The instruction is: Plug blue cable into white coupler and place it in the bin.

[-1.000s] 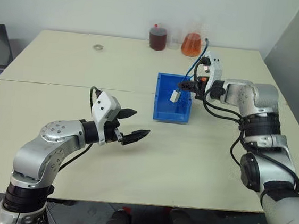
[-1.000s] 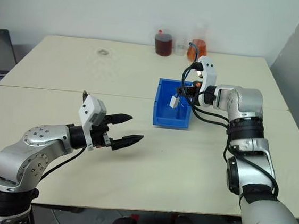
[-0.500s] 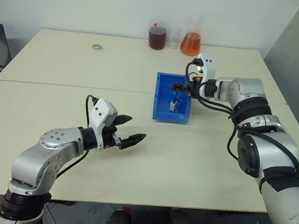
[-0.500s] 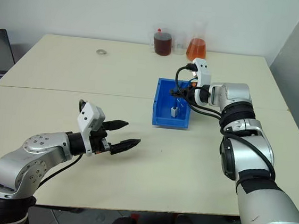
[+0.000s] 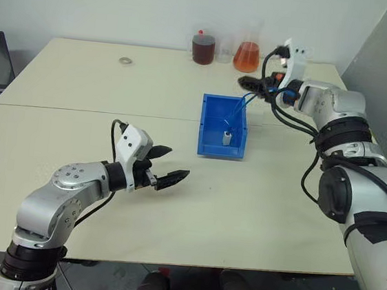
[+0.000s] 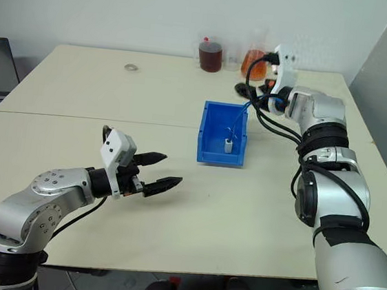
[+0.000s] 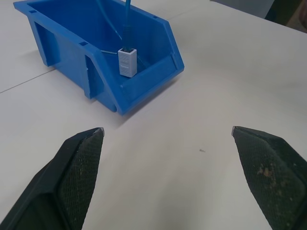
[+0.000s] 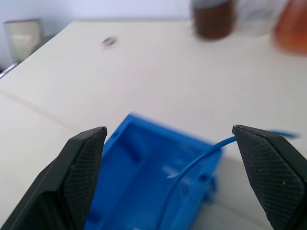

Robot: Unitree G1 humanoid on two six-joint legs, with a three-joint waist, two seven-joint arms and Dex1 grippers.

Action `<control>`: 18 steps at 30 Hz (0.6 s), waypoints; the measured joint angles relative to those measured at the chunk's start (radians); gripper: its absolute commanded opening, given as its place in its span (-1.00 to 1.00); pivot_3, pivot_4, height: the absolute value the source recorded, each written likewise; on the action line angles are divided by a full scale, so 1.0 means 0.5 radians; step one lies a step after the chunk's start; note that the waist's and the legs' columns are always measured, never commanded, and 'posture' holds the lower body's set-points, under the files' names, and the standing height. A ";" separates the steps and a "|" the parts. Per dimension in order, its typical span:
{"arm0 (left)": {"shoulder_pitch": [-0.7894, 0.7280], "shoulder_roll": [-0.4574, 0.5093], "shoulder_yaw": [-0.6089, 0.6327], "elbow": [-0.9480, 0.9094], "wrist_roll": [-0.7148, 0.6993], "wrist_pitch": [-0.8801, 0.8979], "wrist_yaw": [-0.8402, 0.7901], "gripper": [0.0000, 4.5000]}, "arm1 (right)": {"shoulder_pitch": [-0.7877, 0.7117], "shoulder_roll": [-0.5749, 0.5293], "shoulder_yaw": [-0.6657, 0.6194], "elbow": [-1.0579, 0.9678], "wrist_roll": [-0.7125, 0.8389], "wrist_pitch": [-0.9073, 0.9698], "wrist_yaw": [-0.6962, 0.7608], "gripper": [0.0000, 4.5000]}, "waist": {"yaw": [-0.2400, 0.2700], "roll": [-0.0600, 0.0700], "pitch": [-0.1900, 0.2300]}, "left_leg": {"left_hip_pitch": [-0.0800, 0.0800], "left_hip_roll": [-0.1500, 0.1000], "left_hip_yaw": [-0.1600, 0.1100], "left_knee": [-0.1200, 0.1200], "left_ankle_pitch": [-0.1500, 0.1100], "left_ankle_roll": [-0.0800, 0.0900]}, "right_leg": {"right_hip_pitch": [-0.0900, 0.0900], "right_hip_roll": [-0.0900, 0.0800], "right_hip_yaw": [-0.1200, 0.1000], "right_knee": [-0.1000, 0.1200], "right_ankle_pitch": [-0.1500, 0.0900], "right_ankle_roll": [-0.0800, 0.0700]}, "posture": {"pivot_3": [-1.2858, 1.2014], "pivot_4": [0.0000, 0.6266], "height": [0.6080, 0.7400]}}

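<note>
The bin (image 5: 224, 126) is the landmark: the coupler (image 5: 227, 138) stands inside by its front lip, the cable (image 5: 236, 112) rising over its far-right rim. Above that rim the right gripper (image 5: 255, 82) is spread, empty; lift clear without snagging. The left gripper (image 5: 166, 164), near-left, gapes empty.

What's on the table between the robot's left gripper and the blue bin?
Nothing: in the left wrist view, bare table top runs from the open left gripper to the bin, where the white coupler stands.
</note>
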 measured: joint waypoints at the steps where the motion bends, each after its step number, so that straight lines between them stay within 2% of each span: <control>1: -0.004 -0.002 -0.013 0.009 0.001 -0.002 0.000 1.00 | 0.003 -0.004 -0.012 -0.001 -0.004 -0.085 -0.050 0.98 | -0.001 0.000 0.000 | 0.000 0.000 0.000 0.000 0.000 0.000 | 0.000 0.000 0.000 0.000 0.000 0.000 | 0.03 -0.52 1.00; 7: -0.070 -0.005 -0.035 0.041 0.004 -0.027 -0.004 1.00 | 0.058 -0.001 -0.030 -0.067 -0.008 -0.191 -0.039 0.98 | -0.001 0.000 0.000 | 0.001 0.000 0.001 0.000 0.000 0.000 | 0.000 0.000 0.000 0.003 0.000 0.000 | 0.03 -0.52 1.00; 11: -0.070 -0.002 -0.037 0.058 0.004 -0.033 -0.007 1.00 | 0.173 -0.025 0.020 -0.225 -0.004 -0.050 0.093 0.98 | 0.000 0.000 0.000 | 0.001 0.000 0.000 0.001 0.000 0.000 | 0.000 0.000 0.000 0.004 0.000 0.000 | 0.03 -0.52 1.00; 13: -0.025 0.026 -0.033 0.048 0.002 -0.035 -0.011 1.00 | 0.343 -0.112 0.088 -0.527 0.061 0.219 0.299 0.98 | 0.008 0.000 0.000 | 0.001 0.000 -0.001 0.001 0.000 0.000 | 0.000 0.000 0.000 0.004 0.000 0.000 | 0.03 -0.52 1.00; 18: 0.099 0.115 0.002 0.001 -0.029 -0.018 -0.042 1.00 | 0.990 -0.481 0.381 -1.521 0.297 0.807 0.844 0.98 | 0.048 0.002 0.001 | -0.002 0.000 -0.005 0.002 0.000 0.000 | 0.000 -0.002 -0.004 0.001 0.000 0.000 | 0.03 -0.52 1.00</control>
